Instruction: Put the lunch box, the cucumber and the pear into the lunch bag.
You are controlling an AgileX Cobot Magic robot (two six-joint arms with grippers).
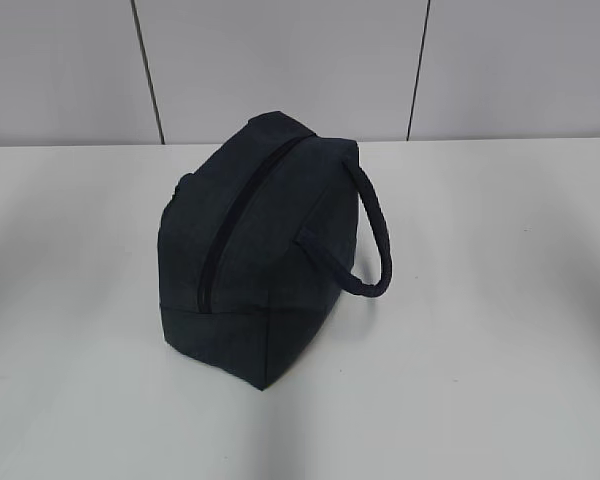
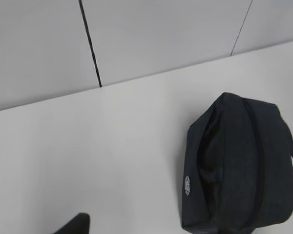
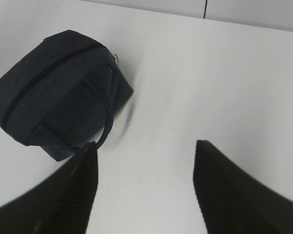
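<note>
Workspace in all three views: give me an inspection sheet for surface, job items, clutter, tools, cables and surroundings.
Surface: white table, plain, bare around the bag.
Job's things: dark lunch bag in the middle, zipper closed, handle toward the right. Lunch box, cucumber, pear: nothing seen.
Clutter: nothing seen.
Grippers: right tool open, empty, above the table beside the bag; left tool only a tip in view, holding nothing.
Cables: nothing seen.
Surroundings: grey panelled wall behind the table.
</note>
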